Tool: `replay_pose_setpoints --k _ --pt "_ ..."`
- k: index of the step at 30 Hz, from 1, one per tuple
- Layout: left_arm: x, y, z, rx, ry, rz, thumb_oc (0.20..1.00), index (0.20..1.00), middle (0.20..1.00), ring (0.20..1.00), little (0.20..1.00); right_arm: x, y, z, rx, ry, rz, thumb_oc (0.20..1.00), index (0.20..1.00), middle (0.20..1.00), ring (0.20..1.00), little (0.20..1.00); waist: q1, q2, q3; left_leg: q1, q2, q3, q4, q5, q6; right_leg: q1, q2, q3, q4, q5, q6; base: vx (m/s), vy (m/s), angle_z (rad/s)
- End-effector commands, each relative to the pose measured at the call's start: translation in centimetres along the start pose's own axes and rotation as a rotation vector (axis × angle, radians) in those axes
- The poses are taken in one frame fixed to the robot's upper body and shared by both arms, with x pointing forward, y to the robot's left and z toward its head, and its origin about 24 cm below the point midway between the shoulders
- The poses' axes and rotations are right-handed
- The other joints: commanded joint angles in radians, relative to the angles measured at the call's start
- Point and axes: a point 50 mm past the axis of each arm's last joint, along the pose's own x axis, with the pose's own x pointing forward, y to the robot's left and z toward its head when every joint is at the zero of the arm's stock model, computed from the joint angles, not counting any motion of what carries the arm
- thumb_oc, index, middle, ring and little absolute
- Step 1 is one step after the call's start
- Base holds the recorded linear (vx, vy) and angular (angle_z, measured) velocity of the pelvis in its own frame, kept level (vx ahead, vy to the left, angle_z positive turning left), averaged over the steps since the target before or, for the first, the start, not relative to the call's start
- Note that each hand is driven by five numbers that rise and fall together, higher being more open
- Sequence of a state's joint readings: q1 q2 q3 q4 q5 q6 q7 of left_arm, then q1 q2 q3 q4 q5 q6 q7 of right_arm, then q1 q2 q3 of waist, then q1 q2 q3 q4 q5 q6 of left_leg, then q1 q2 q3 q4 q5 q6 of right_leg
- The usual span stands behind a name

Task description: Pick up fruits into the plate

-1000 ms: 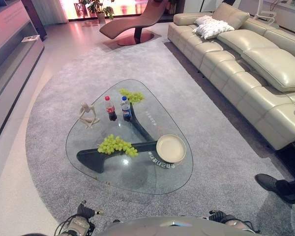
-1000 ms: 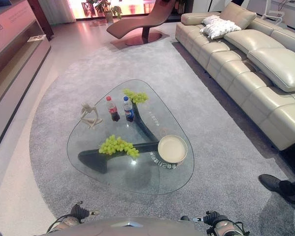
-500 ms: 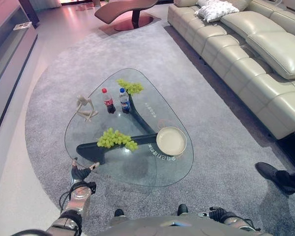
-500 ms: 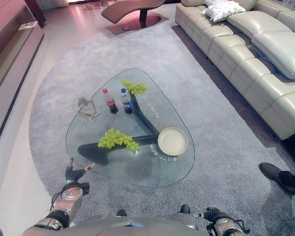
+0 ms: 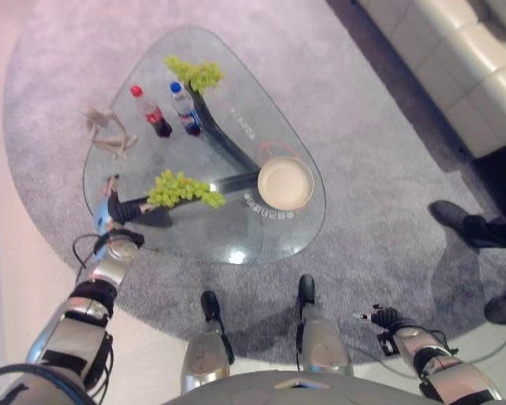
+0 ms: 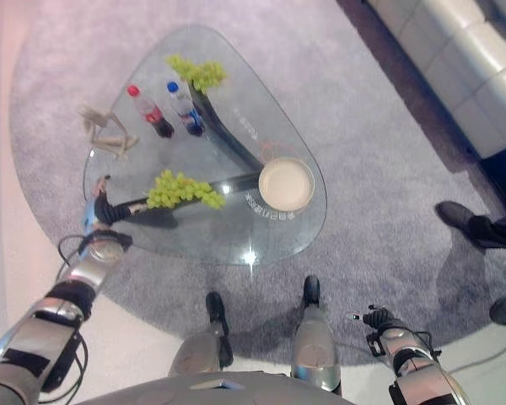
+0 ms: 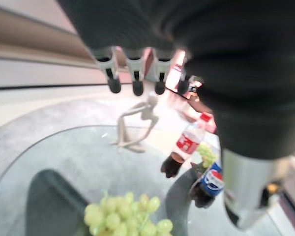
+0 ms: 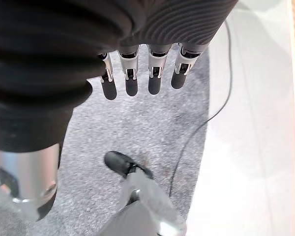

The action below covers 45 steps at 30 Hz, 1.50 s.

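Observation:
A bunch of green grapes (image 5: 183, 187) lies on the glass table (image 5: 228, 234) near its left side, also close up in the left wrist view (image 7: 128, 218). A second green bunch (image 5: 195, 73) sits at the table's far end. The cream plate (image 5: 285, 182) stands empty to the right of the near bunch. My left hand (image 5: 116, 209) hovers over the table's left edge, a short way left of the near bunch, fingers (image 7: 133, 73) straight and holding nothing. My right hand (image 5: 385, 319) hangs low over the carpet, its fingers (image 8: 137, 73) straight.
Two small cola bottles, red-capped (image 5: 150, 110) and blue-capped (image 5: 184, 108), stand behind the near grapes. A pale figurine (image 5: 106, 133) sits at the left rim. A person's dark shoes (image 5: 457, 223) rest on the carpet at the right. A cream sofa (image 5: 460, 59) fills the upper right.
The camera has tilted down and closer to the table. My left hand has risen to the table's left edge, nearer the grapes. The right hand stays low.

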<state>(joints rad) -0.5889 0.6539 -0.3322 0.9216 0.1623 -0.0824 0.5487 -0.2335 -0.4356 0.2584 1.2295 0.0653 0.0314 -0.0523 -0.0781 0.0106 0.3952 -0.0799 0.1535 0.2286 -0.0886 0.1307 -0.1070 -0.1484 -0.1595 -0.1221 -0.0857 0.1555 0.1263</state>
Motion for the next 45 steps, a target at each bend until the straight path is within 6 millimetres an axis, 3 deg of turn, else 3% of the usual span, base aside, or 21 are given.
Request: replay_pose_setpoints --k 1,8,20,27,45 --pt "3.3 4.8 1.4 0.203 -0.053 0.106 1.0 1.0 1.0 1.0 1.0 0.1 -1.3 1.4 0.007 -0.063 -0.039 1.0 1.0 1.0 1.0 1.0 -0.016 -0.02 0.051 -0.061 -0.059 -0.045 0.068 -0.109 0.035 -0.023 0.031 0.013 0.125 -0.143 -0.009 -0.14 -0.026 0.11" --pt "5.6 8.7 4.1 0.378 -0.16 0.2 1.0 1.0 1.0 1.0 1.0 0.1 -3.3 3.6 0.003 -0.125 -0.078 1.0 1.0 1.0 1.0 1.0 -0.031 -0.008 0.125 -0.156 -0.084 -0.054 0.13 -0.111 0.035 -0.127 0.032 0.001 0.195 -0.149 -0.021 -0.09 0.014 0.05" --pt "7.5 10.8 7.9 0.5 -0.159 0.196 1.0 1.0 1.0 1.0 1.0 -0.4 -4.5 8.5 0.005 -0.282 -0.122 1.0 1.0 1.0 1.0 1.0 -0.05 -0.015 0.125 -0.392 -0.101 -0.04 0.241 -0.11 0.037 -0.362 0.034 -0.006 0.287 -0.146 -0.03 -0.06 0.006 -0.02" --pt "8.0 11.4 8.1 0.54 -0.073 0.222 1.0 1.0 1.0 1.0 1.0 -0.7 -4.6 10.8 0.006 -0.337 -0.135 1.0 1.0 1.0 1.0 1.0 -0.064 -0.026 0.125 -0.484 -0.104 -0.028 0.273 -0.112 0.039 -0.458 0.045 -0.009 0.314 -0.142 -0.032 -0.01 -0.005 0.0" --pt "7.9 15.3 7.7 0.601 0.015 0.527 1.0 1.0 1.0 1.0 1.0 -1.4 -4.6 12.2 -0.016 -0.432 -0.127 1.0 1.0 1.0 1.0 1.0 -0.084 -0.041 0.125 -0.654 -0.092 -0.02 0.348 -0.118 0.025 -0.628 0.057 0.002 0.371 -0.141 -0.042 0.0 0.007 -0.01"
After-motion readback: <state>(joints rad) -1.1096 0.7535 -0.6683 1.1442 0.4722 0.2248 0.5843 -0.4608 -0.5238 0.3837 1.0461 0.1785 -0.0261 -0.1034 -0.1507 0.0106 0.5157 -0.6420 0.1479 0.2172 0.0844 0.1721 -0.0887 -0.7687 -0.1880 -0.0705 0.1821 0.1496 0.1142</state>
